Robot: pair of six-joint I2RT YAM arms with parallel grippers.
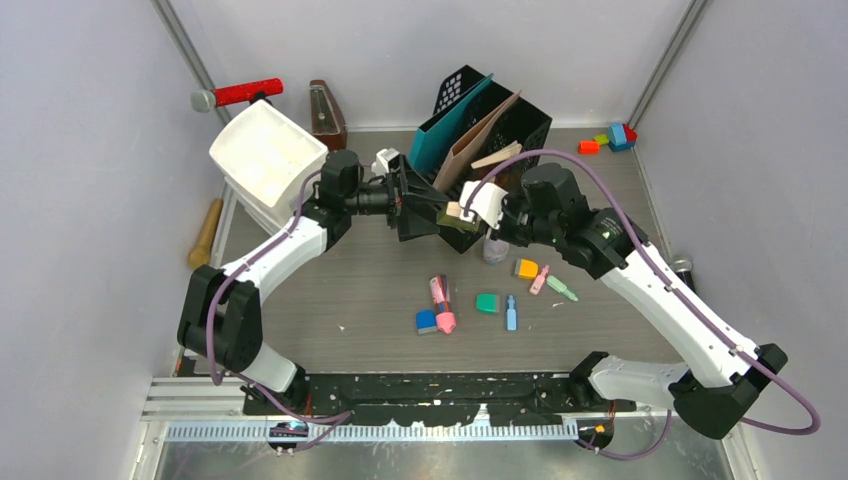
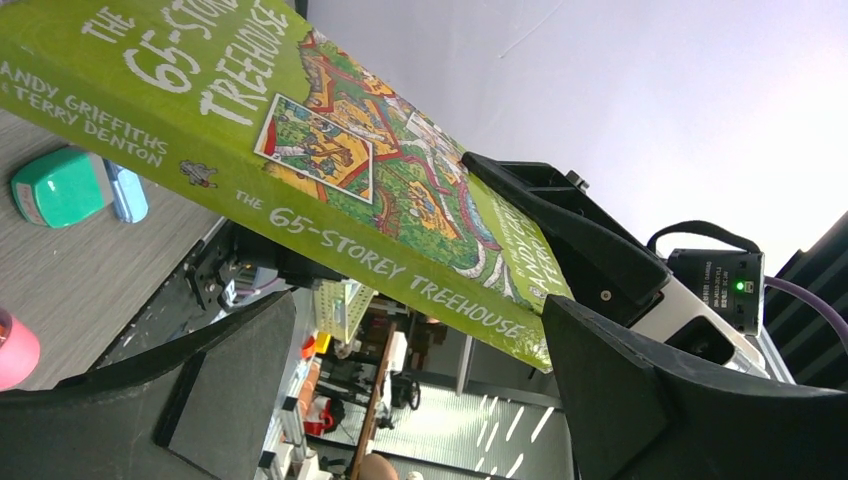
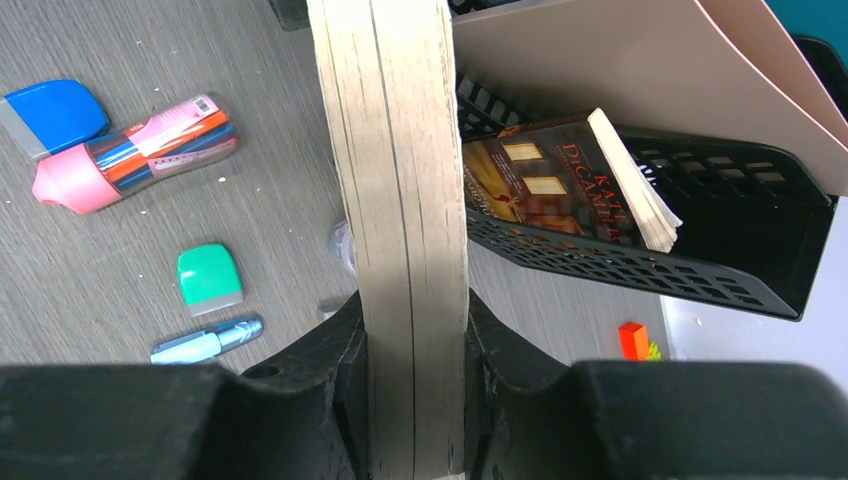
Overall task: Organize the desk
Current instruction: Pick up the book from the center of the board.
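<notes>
- Two arms reach in and meet over the middle rear of the grey-brown wood-grain desk [image 1: 330,285]. The desk fills the floor between lavender walls, with a rail along its near edge.
- Left arm: elbow bent out beside the white plastic bin [image 1: 262,155], forearm pointing right, wrist roughly level.
- Left gripper [image 1: 418,208]: jaws spread wide, clamping nothing. The green-covered paperback book [image 2: 330,160] crosses the view past its fingers; I can't tell if it touches them.
- Right gripper [image 3: 415,345]: closed on the book's far end, one finger on each cover, page edge facing its camera.
- Right arm: stretched from the near right corner up and to the left, wrist facing the left gripper.
- The book is held just in front of the black mesh file organiser [image 1: 515,125].
- Loose on the desk nearby: pink-capped pen pack [image 1: 441,300] and small green rounded block [image 1: 487,302].
</notes>
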